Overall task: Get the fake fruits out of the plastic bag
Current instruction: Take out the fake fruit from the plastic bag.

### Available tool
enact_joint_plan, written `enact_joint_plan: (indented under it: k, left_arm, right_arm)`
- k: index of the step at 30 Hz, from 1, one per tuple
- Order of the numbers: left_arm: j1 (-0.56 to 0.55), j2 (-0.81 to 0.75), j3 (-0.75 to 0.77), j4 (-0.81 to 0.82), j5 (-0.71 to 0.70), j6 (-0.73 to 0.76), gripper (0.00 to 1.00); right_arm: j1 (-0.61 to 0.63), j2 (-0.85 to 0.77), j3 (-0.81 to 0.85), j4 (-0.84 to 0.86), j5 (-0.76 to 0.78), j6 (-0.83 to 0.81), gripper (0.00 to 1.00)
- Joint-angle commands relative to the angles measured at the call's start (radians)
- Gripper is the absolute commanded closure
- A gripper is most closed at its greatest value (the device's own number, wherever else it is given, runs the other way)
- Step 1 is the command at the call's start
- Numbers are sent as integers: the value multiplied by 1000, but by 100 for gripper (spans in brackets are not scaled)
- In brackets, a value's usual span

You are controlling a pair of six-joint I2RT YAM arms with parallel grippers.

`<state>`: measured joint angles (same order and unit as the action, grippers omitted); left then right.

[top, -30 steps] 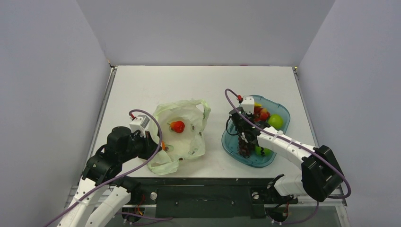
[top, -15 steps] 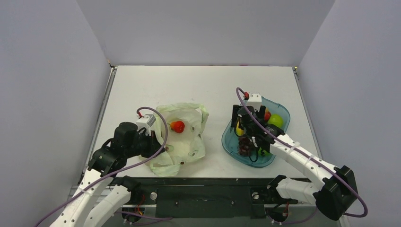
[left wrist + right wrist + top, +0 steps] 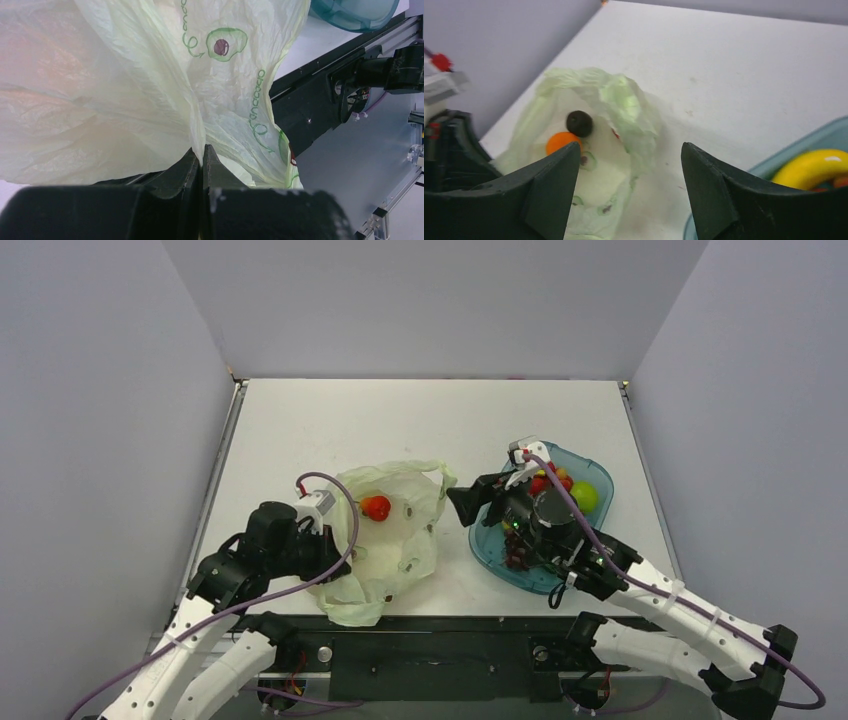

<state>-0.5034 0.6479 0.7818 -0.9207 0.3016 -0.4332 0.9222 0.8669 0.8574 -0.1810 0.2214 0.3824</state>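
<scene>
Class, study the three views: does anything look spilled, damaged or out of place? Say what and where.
Nothing spilled or broken. The plastic bag lies crumpled, one edge pinched up by the left gripper; a red fruit and an orange fruit lie inside. The right gripper hangs open.

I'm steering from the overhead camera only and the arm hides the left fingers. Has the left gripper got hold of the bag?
Observer: Yes, the left wrist view shows the left gripper shut on a fold of the bag.
Operator: Anything inside besides the red fruit?
Observer: The right wrist view shows an orange fruit in there too.
Operator: Is the right gripper holding anything?
Observer: No, its wrist view shows it open and empty.
</scene>
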Motion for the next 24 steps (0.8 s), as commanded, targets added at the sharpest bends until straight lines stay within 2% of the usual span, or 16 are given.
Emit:
enact_joint_plan:
  k: [1,3,8,10,14,24]
  left_arm:
    - [-4,-26,27,-48,21,-23,100]
    - [-4,-32,22,-59,20,-24,100]
    - [-4,-26,1,-68,25,-11,100]
    - [-4,-22,-7,-54,36,-10,100]
    - [-4,-25,-13,-46,40,-10,100]
    - [-5,-95,-26,-30,43,-17,100]
  right_arm:
    - [55,37,-13,209,-151,50,31]
    - [97,86,5,230,-174,48,32]
    - [258,188,69,242,-115,-47,32]
    - [278,251,99,237,-108,-64,32]
    - [282,417,180,187,-38,-41,35]
    - [266,671,165,363,121,-4,36]
